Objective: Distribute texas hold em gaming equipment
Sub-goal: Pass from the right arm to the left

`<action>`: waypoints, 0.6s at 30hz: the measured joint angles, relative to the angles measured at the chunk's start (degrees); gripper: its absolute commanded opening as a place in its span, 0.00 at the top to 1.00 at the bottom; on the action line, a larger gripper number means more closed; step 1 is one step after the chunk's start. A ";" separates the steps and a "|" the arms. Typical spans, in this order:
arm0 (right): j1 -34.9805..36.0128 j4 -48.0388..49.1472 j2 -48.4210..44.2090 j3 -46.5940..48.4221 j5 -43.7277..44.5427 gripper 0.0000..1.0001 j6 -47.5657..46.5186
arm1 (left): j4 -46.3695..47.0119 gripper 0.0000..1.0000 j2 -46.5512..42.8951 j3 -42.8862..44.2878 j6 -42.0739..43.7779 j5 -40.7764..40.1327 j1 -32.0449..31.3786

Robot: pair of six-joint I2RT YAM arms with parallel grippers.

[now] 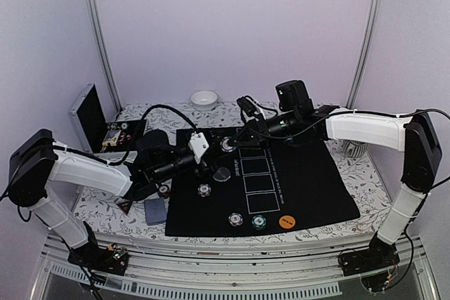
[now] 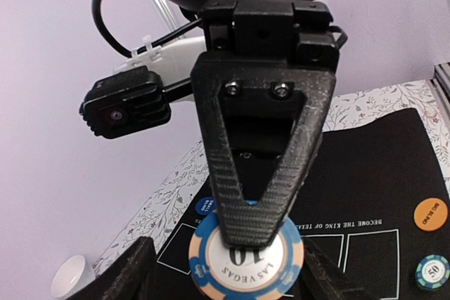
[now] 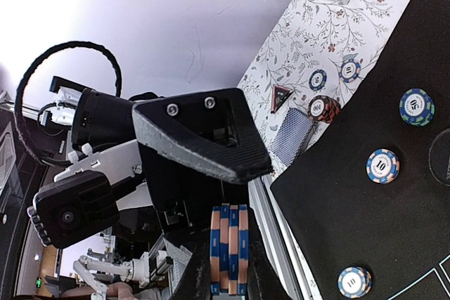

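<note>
Jaws: right gripper (image 3: 235, 223) clamped on chip stack (image 3: 228, 258); left gripper (image 2: 232, 279) parted, flanking that stack. Both over black mat's (image 1: 316, 187) far-left corner; loose chips (image 1: 237, 219) along its near edge.

1. Blue-and-peach chip stack (image 2: 246, 261), face toward my left wrist camera: "10" and "LAS VEGAS", upside down.
2. Black mat (image 2: 380, 173): white print "BECOME THE KING OF TEXAS", upside down; the rest is hidden.
3. Orange disc (image 2: 431, 213): "BIG BLIND".
4. Green chip (image 2: 432, 272): "50".
5. My right wrist view: "10" on blue chip (image 3: 383, 166), "100" on dark chip (image 3: 322, 108).
6. Blue disc (image 2: 205, 205): print too small to read.
</note>
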 measured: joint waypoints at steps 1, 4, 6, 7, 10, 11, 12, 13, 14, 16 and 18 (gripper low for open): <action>0.04 -0.02 0.04 0.07 0.00 0.98 0.02 | 0.26 0.45 0.00 -0.04 -0.07 0.11 0.00; 0.07 0.11 0.09 0.31 0.00 0.98 0.28 | 0.61 0.55 -0.02 -0.17 0.00 0.66 0.00; 0.07 0.35 0.13 0.42 0.00 0.98 0.52 | 0.63 0.58 -0.02 -0.17 0.20 1.03 0.00; 0.07 0.42 0.15 0.42 0.00 0.98 0.66 | 0.63 0.59 -0.02 -0.17 0.26 1.07 0.00; 0.11 0.44 0.15 0.42 0.00 0.98 0.87 | 0.61 0.54 -0.02 -0.17 0.52 1.09 0.00; 0.11 0.46 0.15 0.42 0.00 0.98 0.85 | 0.61 0.50 -0.02 -0.17 0.48 1.07 0.00; 0.11 0.46 0.17 0.42 0.00 0.98 0.87 | 0.61 0.48 -0.02 -0.17 0.48 1.05 0.00; 0.15 0.50 0.22 0.42 0.00 0.98 0.90 | 0.61 0.48 -0.02 -0.17 0.57 1.03 0.00; 0.17 0.52 0.26 0.44 -0.02 0.98 0.90 | 0.63 0.48 -0.02 -0.17 0.48 0.96 0.00; 0.24 0.57 0.50 0.57 0.00 0.98 0.94 | 0.63 0.51 -0.02 -0.17 0.50 0.76 0.00; 0.33 0.59 0.72 0.72 0.00 0.98 1.05 | 0.63 0.55 -0.02 -0.17 0.50 0.57 0.00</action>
